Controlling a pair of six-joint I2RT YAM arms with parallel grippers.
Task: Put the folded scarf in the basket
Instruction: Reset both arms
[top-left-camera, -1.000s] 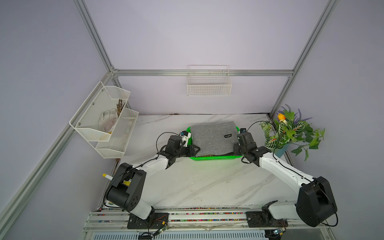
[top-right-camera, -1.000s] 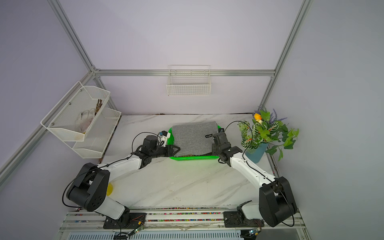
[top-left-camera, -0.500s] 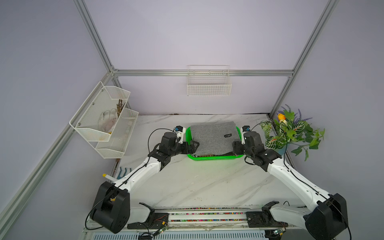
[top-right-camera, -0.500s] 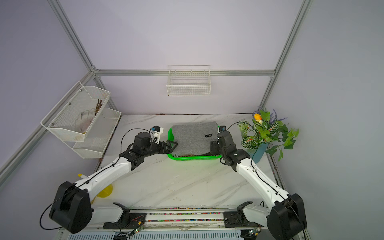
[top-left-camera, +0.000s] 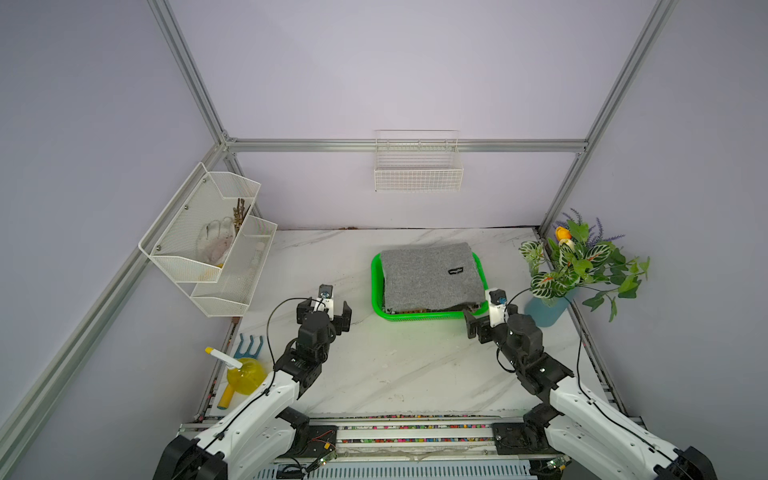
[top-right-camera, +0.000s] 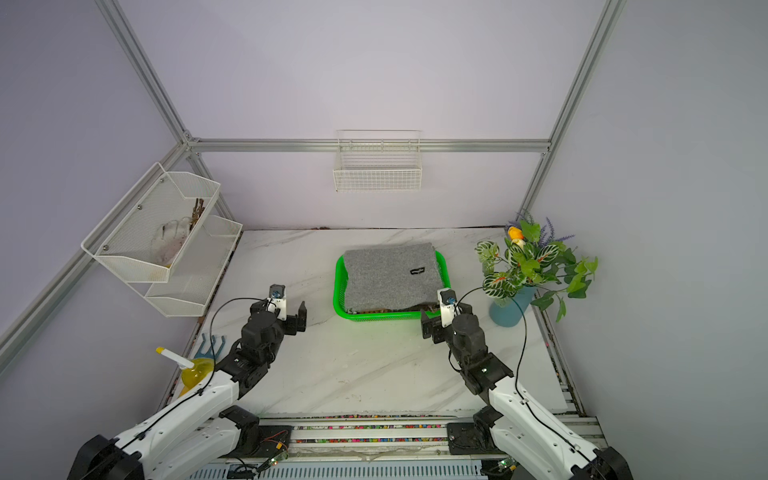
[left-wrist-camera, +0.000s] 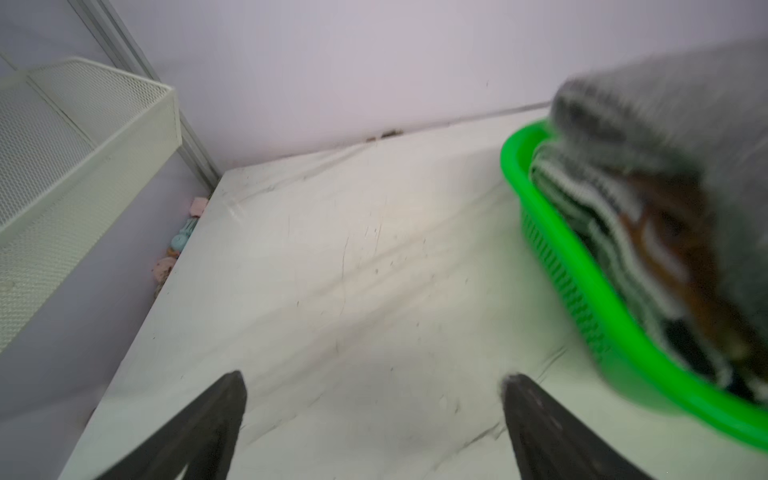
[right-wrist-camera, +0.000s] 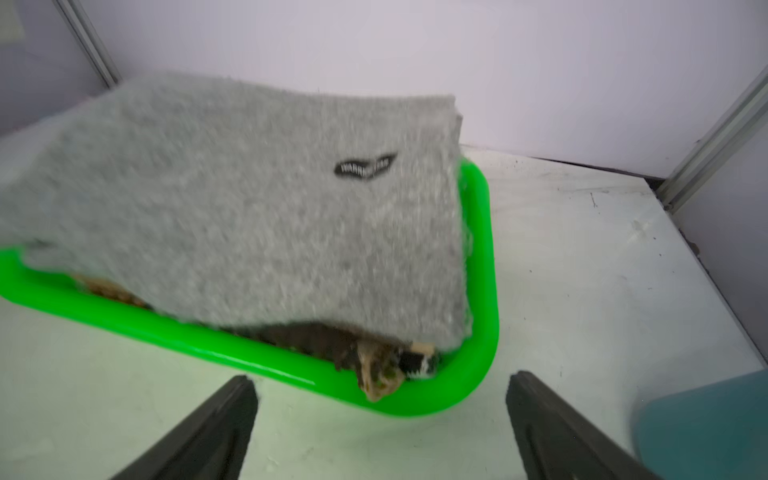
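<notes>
Grey folded wool scarf (top-left-camera: 432, 276) lies in the bright green perforated plastic basket (top-left-camera: 415, 316). Left gripper (top-left-camera: 324, 311) at its eight o'clock, right gripper (top-left-camera: 490, 319) at five, both spread and empty.

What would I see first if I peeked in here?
The bright green basket near the back of the white table, with a folded grey scarf lying in it. Then the leafy plant in its blue vase on the right, and the left gripper and right gripper, both open, beside the basket.
</notes>
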